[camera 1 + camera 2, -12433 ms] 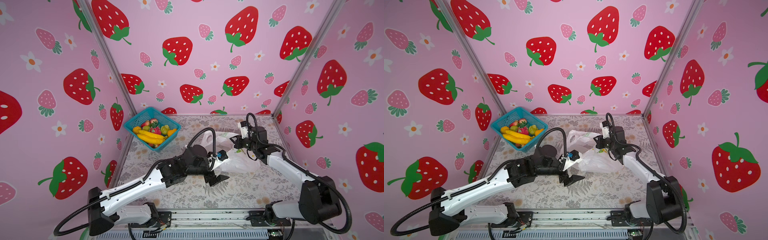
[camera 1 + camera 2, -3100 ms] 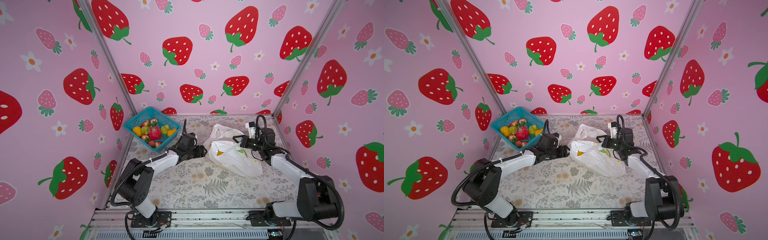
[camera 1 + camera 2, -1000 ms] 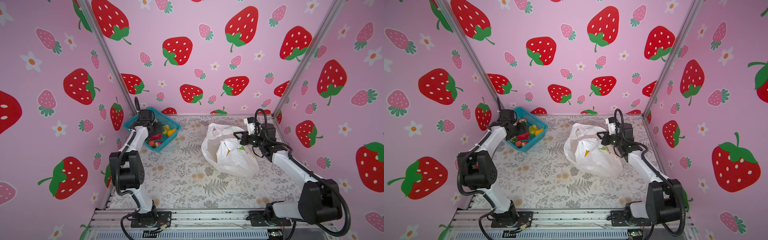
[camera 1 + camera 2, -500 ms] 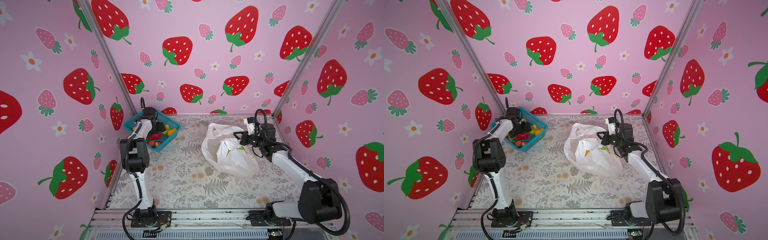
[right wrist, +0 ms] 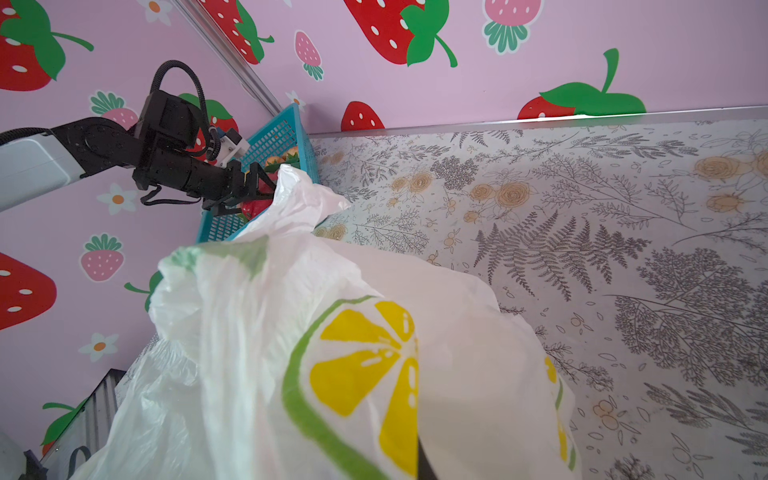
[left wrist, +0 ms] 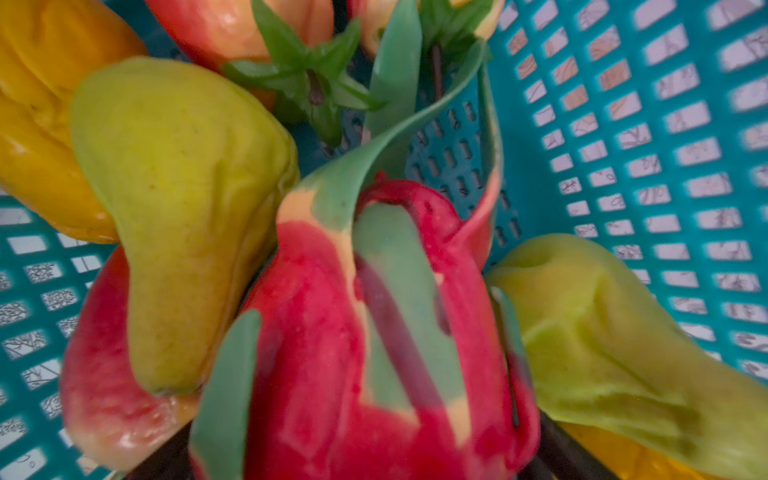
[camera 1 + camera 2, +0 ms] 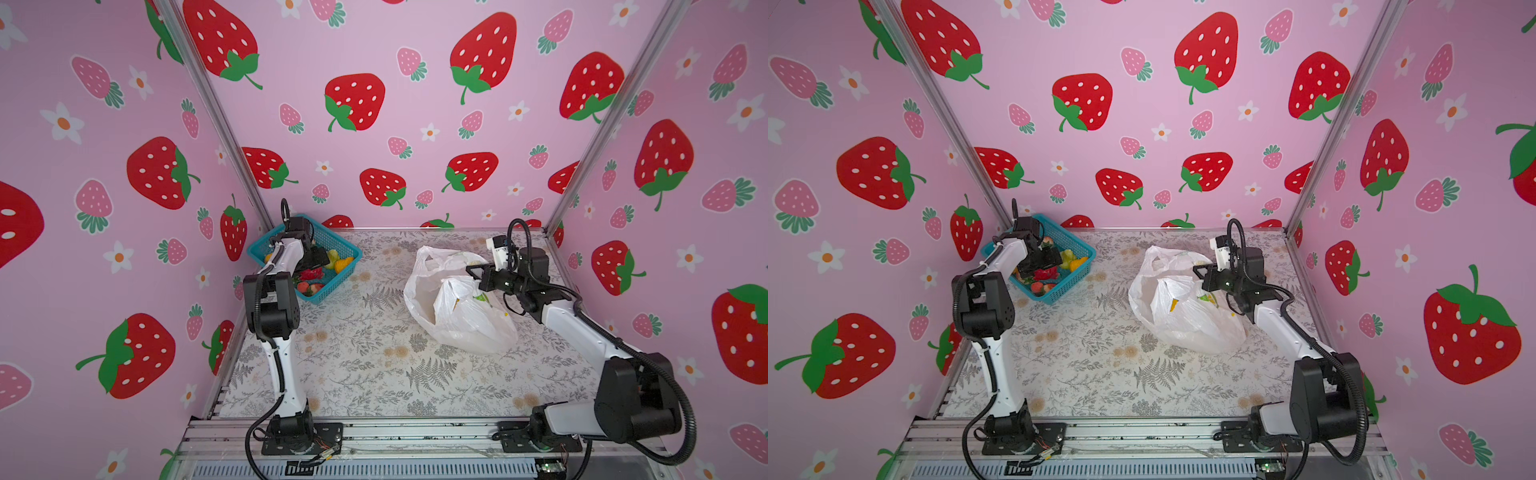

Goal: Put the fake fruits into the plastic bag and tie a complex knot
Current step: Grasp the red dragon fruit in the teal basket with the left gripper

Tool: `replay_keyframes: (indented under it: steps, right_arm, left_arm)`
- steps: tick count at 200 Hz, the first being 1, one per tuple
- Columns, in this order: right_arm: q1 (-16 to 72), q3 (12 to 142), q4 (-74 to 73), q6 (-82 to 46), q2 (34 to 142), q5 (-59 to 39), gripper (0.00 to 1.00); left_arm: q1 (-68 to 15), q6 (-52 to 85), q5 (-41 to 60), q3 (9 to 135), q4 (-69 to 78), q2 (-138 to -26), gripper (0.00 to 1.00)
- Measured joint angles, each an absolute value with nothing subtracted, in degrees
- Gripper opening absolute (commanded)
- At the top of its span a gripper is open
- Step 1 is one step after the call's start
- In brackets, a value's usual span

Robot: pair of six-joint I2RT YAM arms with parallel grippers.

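The fake fruits lie in a teal basket (image 7: 330,292) at the back left. A red fruit with green scales (image 6: 324,332) lies between two yellow-green pears (image 6: 178,208) (image 6: 602,332). My left gripper (image 7: 316,259) (image 7: 1045,262) is down in the basket, open. It straddles the red fruit (image 7: 311,274), and a dark finger (image 6: 557,453) shows on each side of it. The plastic bag (image 7: 465,320) (image 7: 1187,324), white with lemon prints (image 5: 365,357), lies at the right with its mouth held up. My right gripper (image 7: 478,275) (image 7: 1204,277) is shut on the bag's rim. In the right wrist view its jaws are hidden under the plastic.
An orange fruit (image 7: 345,264) and small red pieces (image 7: 308,286) also lie in the basket (image 7: 1059,293). The basket stands in the corner of the pink strawberry-print walls. A floral tabletop (image 7: 365,357) stretches between basket and bag and toward the front rail.
My left arm has folded more upright and its gripper has gone deeper into the basket, onto the red fruit. The right gripper and the bag have stayed put.
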State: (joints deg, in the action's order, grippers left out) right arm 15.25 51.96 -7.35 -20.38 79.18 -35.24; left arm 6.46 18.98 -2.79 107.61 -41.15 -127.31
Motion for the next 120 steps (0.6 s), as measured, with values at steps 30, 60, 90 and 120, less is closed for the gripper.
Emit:
replay_keyframes:
  steps: [30,60,90,120]
  right_arm:
    - [15.2,52.0,-7.4,-20.4,79.2,-35.2,0.08]
    - [15.2,52.0,-7.3,-20.4,79.2,-35.2,0.08]
    - [15.2,52.0,-7.3,-20.4,79.2,-35.2,0.08]
    - [15.3,52.0,-7.3,-20.4,79.2,-35.2,0.09]
  left_arm:
    - [6.9,18.4,-2.0,109.1,-41.2,-128.2,0.97]
    - [7.2,18.2,-1.1,110.7,-41.7,-129.1,0.94]
    - [7.4,18.2,-0.5,111.2,-42.2,-129.4,0.87]
    - [7.5,18.3,-0.3,111.1,-42.1,-129.1,0.79]
